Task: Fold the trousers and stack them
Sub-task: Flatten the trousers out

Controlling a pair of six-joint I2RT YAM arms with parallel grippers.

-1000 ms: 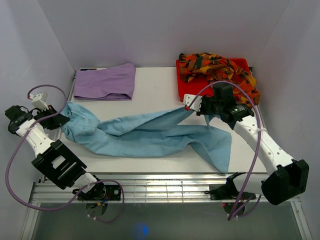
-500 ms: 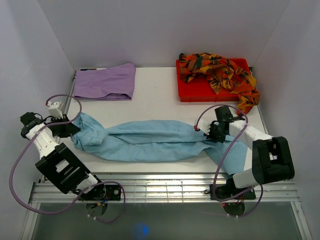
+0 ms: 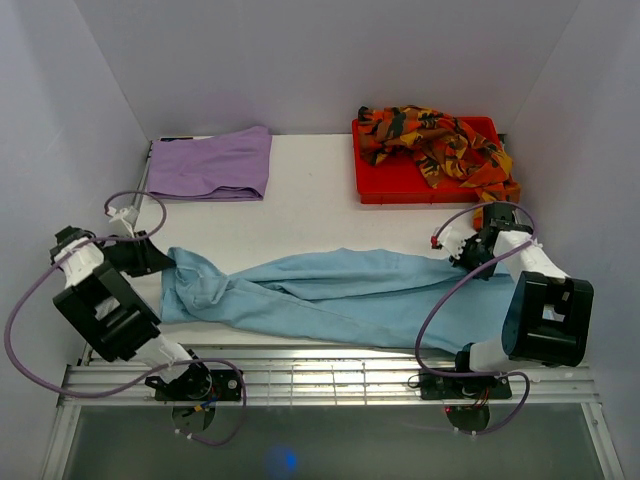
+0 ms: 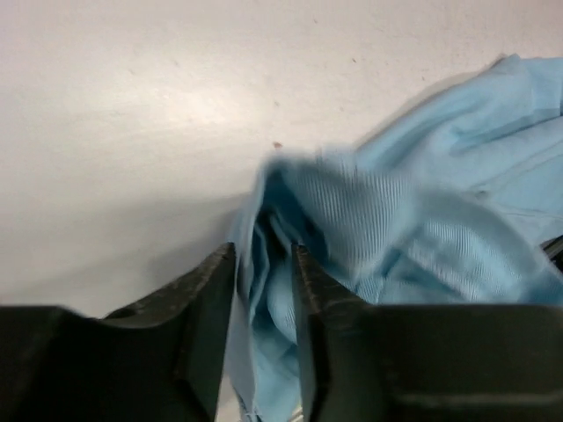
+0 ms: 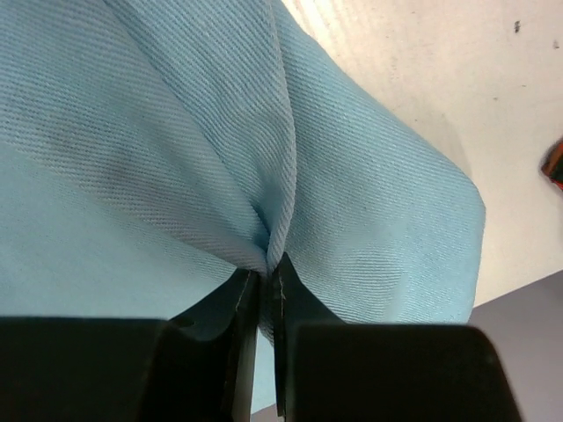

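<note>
The light blue trousers (image 3: 340,295) lie stretched left to right across the near part of the table. My left gripper (image 3: 160,262) is opening on the bunched waist end, seen as blue folds (image 4: 352,229) between its fingers (image 4: 207,308). My right gripper (image 3: 470,255) is shut on a pinched fold of the leg end (image 5: 264,158), low near the table at the right. The lilac trousers (image 3: 212,163) lie folded at the back left. The orange-red-black patterned trousers (image 3: 440,135) are heaped in the red tray (image 3: 385,185).
The red tray stands at the back right, with patterned cloth hanging over its right edge. White walls close the table on three sides. A metal rail (image 3: 320,375) runs along the near edge. Purple cables loop from both arms.
Both grippers have moved right and toward the near edge, the right one far to the right. The blue trousers went from bunched and crossed to stretched out long and flatter.
</note>
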